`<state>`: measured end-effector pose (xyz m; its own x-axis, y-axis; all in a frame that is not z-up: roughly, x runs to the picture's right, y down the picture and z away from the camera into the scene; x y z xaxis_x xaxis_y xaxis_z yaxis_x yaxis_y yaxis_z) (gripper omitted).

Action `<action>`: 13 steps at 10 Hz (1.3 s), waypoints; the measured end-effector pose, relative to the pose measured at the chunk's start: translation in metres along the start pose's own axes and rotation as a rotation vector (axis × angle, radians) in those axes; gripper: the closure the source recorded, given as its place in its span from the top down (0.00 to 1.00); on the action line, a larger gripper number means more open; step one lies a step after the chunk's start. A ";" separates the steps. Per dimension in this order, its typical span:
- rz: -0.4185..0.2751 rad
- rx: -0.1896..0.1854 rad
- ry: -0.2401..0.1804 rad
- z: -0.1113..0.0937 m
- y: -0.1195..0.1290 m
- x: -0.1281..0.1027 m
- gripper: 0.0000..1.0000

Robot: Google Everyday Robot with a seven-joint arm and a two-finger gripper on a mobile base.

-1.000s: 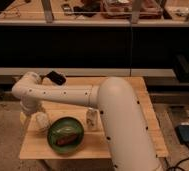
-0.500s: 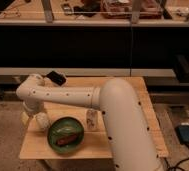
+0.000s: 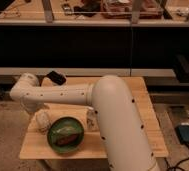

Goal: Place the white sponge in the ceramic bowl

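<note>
The ceramic bowl (image 3: 49,136) sits toward the front left of the wooden desk (image 3: 33,149). It's green and glossy, and there's something brownish (image 3: 63,141) lying inside it. The white sponge (image 3: 42,121) is not in the bowl. It's just beside the bowl's upper-left rim, on the desk as far as I can see.

The robot's big white arm (image 3: 63,95) sweeps across behind the bowl and bends down on its left side, so the pincer (image 3: 37,110) ends up right over the sponge. It's not holding the sponge yet. Honestly can't tell whether it's wide or narrow, because it all blurs into one pale lump there.

Other stuff: a white patterned bottle (image 3: 91,120) stands upright just right of the bowl, and a black-topped object (image 3: 55,77) sits well behind the bowl, toward the far left edge.
</note>
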<state>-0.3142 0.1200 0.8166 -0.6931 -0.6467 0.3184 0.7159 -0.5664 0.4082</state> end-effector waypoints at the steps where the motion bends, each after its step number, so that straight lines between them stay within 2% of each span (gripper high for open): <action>1: 0.004 -0.032 -0.004 0.001 0.003 0.001 0.70; 2: 0.016 -0.037 0.000 0.003 0.001 0.003 0.70; 4: 0.059 0.021 0.002 0.018 -0.012 -0.003 0.70; 6: 0.093 0.060 -0.006 0.031 -0.012 -0.012 0.70; 8: 0.113 0.064 -0.024 0.044 -0.003 -0.023 0.70; 12: 0.123 0.090 -0.012 0.056 0.000 -0.020 0.70; 13: 0.126 0.101 -0.012 0.059 -0.001 -0.019 0.66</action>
<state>-0.3065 0.1634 0.8607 -0.5996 -0.7030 0.3826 0.7858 -0.4265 0.4479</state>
